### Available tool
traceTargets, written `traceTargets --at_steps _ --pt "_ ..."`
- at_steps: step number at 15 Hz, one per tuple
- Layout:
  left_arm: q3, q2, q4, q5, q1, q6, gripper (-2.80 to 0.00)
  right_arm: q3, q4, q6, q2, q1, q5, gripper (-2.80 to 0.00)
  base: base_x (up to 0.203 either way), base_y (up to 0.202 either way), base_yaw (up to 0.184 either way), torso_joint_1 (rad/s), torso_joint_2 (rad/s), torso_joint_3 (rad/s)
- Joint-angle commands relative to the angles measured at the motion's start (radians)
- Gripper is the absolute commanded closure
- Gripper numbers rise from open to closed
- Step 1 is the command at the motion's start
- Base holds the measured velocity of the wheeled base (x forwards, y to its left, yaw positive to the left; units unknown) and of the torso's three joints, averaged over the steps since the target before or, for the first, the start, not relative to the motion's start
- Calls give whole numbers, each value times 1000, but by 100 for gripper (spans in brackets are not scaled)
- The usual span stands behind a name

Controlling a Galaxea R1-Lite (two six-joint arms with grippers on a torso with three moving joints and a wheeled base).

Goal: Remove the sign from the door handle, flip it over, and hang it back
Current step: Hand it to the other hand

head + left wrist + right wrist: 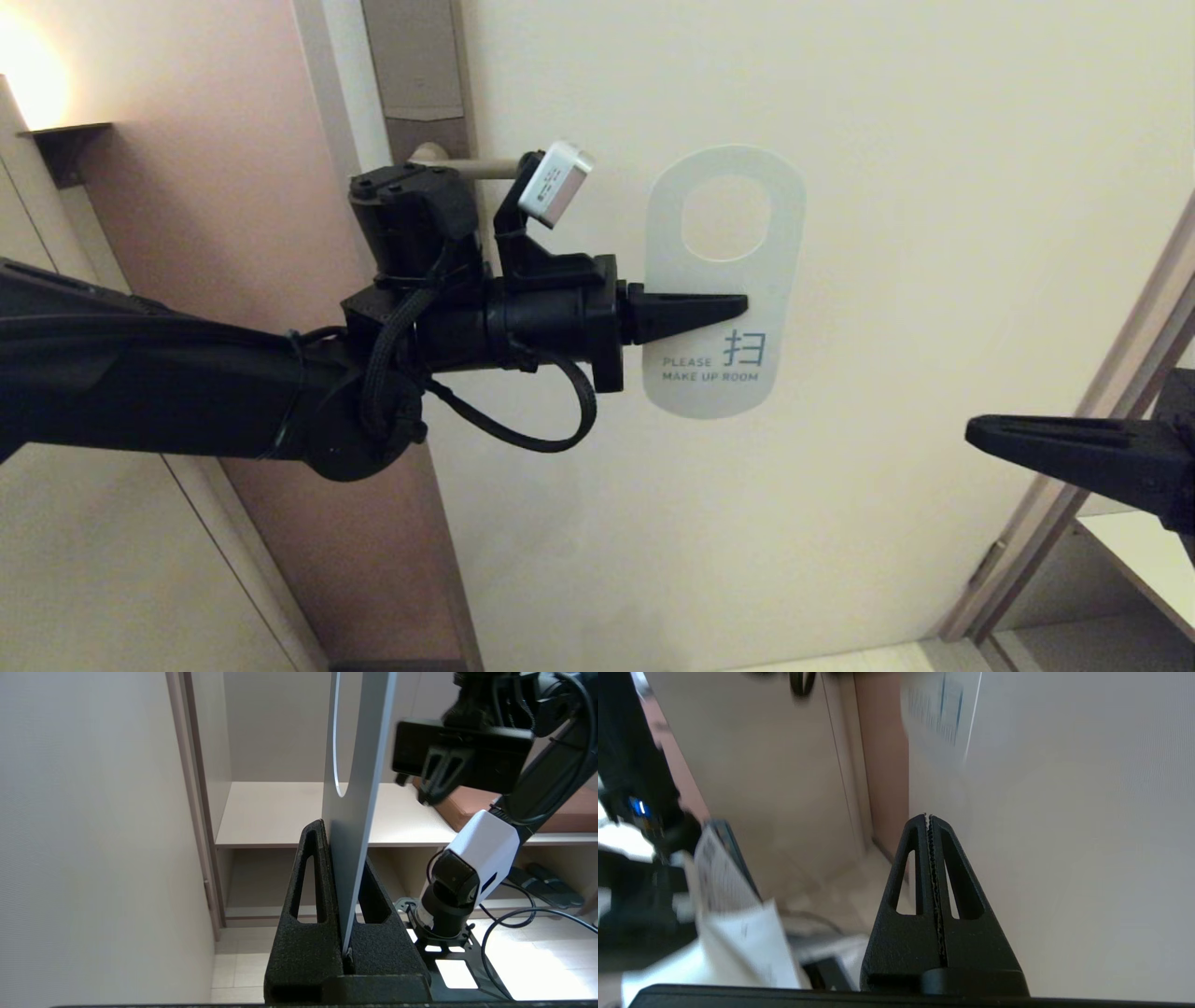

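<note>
Item: the sign (724,280), white "MAKE UP ROOM" face outward, off the door handle (471,168), clamped edge-on in the left tool (742,305). Right tool (971,431) closed, empty, nearby. Risk: thin card pivots or slips during rehanging, missing the lever.

White sign (724,280) in left gripper (738,305)
</note>
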Motion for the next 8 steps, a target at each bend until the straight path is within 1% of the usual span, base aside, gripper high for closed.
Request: traceTargets --at_steps 1,3,5,8 --pt "-1 4 -6 -5 -3 -3 0 1 -86 55 76 45 4 0 0 0 0 0 0 0" --pt "-11 4 -7 -5 -6 -20 0 1 -140 101 103 93 2 0 0 0 0 0 0 0" --pt "-26 16 -8 -5 -14 -28 0 3 -182 108 130 115 2 0 0 0 0 0 0 0" --pt "-50 32 -8 -4 -37 -30 0 1 -190 110 136 150 2 0 0 0 0 0 0 0"
